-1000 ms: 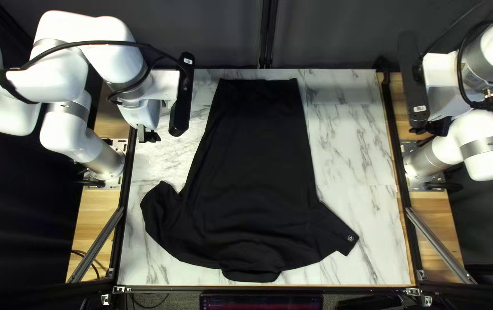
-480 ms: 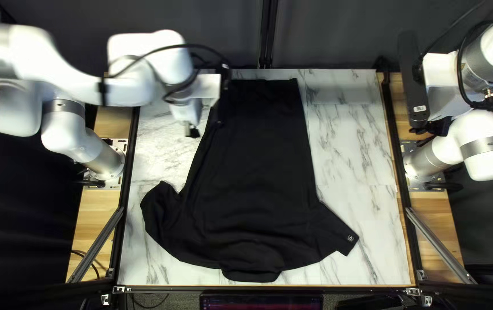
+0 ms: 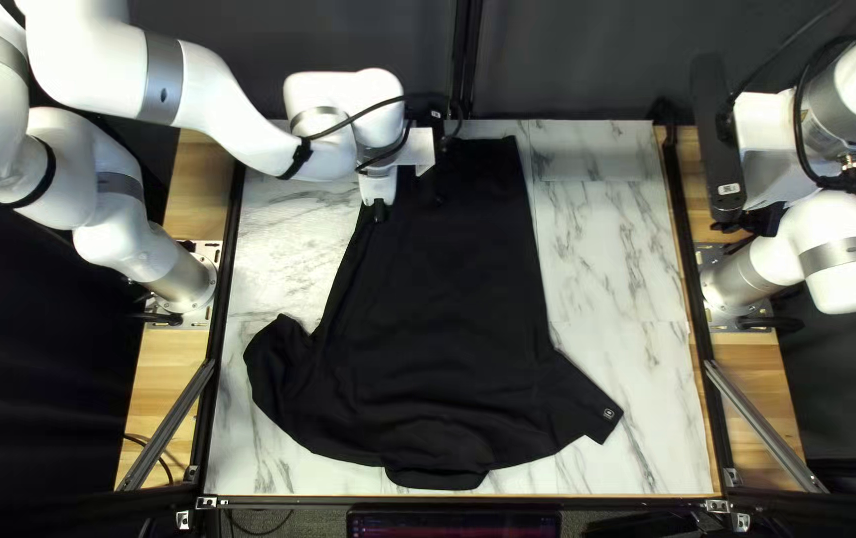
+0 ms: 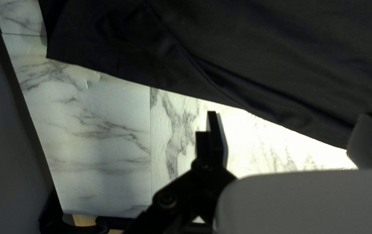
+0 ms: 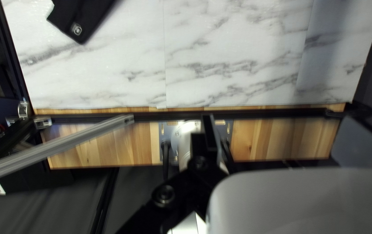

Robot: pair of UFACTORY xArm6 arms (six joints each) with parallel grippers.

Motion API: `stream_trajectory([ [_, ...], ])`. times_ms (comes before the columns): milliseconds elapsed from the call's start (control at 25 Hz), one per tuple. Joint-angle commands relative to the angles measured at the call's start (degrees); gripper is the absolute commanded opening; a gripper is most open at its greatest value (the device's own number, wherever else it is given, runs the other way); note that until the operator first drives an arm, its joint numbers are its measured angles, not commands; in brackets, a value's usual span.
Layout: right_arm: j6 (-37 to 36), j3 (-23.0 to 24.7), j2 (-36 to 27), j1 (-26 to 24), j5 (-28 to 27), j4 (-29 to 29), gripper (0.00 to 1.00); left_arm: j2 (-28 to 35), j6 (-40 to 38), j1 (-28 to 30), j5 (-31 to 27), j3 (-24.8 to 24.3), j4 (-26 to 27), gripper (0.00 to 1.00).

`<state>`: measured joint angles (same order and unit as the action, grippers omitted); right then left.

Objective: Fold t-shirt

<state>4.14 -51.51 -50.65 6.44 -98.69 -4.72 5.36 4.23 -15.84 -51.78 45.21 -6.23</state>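
Leftward no longer, the left arm [image 3: 239, 125] has swung toward the upper centre of the top left view; its pincer [image 3: 379, 211] now hangs at the t-shirt's upper left edge, released, with its fingers [image 4: 217, 138] apart; the right arm [image 3: 847, 149] stays at the upper right, its pincer [image 3: 762, 217] likewise released. Black and spread out, the t-shirt [image 3: 438, 299] keeps its place in the middle of the bench [image 3: 612, 259]; its long axis runs up and down the frame, hem [image 3: 493, 142] at the top, collar [image 3: 438, 478] at the bottom, close to the near edge; the body widens downward, one sleeve [image 3: 279, 369] bunched at lower left, the other [image 3: 577, 403] pointing to lower right; bare marble shows broadly right of the body, and in another stretch at upper left.
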Motion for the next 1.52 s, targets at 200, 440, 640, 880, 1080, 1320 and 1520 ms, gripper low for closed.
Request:
stream_trajectory([
  [200,0.0,0.0,0.0,0.0,0.0,0.0,1.0,0.4,-27.6,2.1,2.8,-3.7,-15.8,1.0],
  [440,0.0,0.0,0.0,0.0,0.0,0.0,1.0,-2.8,-22.3,0.8,4.3,-1.5,-13.7,1.0],
  [640,0.0,0.0,0.0,0.0,0.0,0.0,1.0,-10.7,-29.7,0.2,-0.6,4.9,-20.6,1.0],
  [880,0.0,0.0,0.0,0.0,0.0,0.0,1.0,-10.7,-29.6,0.1,0.1,4.4,-20.5,1.0],
  [1080,0.0,0.0,0.0,0.0,0.0,0.0,1.0,-2.5,-23.9,1.1,2.5,-3.5,-15.7,1.0],
  [1320,0.0,0.0,0.0,0.0,0.0,0.0,1.0,13.6,-20.8,8.2,1.4,-16.5,-5.6,1.0],
  [1520,0.0,0.0,0.0,0.0,0.0,0.0,1.0,13.8,-27.1,18.3,3.6,-20.5,-0.9,1.0],
])
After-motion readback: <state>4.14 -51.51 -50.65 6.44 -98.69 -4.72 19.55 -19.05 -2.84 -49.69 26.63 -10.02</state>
